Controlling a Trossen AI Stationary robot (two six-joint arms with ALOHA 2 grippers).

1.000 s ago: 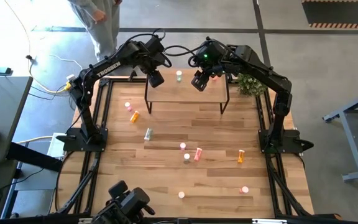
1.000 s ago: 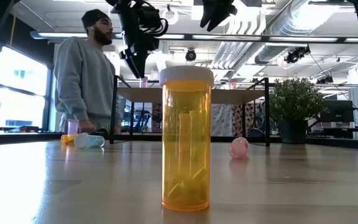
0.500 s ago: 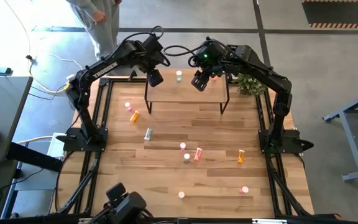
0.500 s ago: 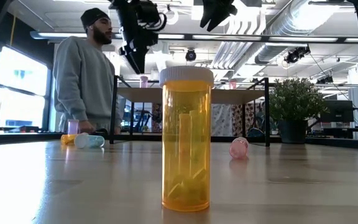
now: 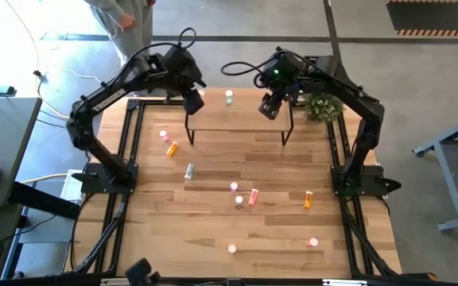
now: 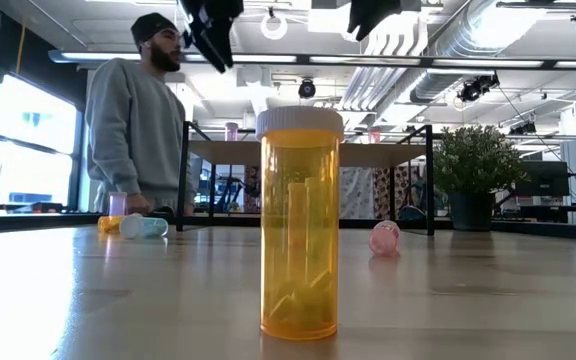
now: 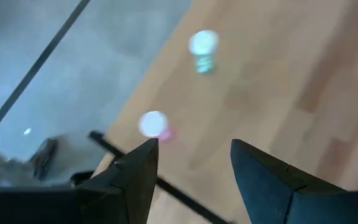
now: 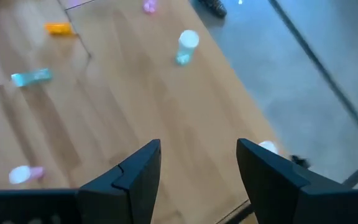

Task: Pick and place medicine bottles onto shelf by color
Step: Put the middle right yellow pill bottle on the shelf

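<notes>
Currently both claws hung above the shelf [image 5: 237,111], each spread apart and holding nothing. Left claw [image 5: 192,102] sat over the shelf's left rear corner; right claw [image 5: 270,106] over its right half.

Shelf contents: a green bottle [image 5: 229,97] upright near the rear edge, mid-shelf, and a pink bottle [image 7: 154,124] at the left rear corner, just beside the left claw's fingertips in the left wrist view. Another white cap [image 8: 267,147] showed at the shelf edge past the right claw.

Off the shelf, on the surface [image 5: 213,222]: an orange bottle [image 5: 172,148] and a pale one [image 5: 188,171] lying in front of the shelf's left leg, a pink one [image 5: 253,197] on its side further front, an orange one [image 5: 308,199] lying to the front right. More lay scattered.

Risks, as judged:
- Left claw descending close to the corner bottle could tip it off the rear edge.
- Lying bottles may roll under a one-sided pinch.

Pose: both arms reached forward, elbows raised, wrists pointing down.
</notes>
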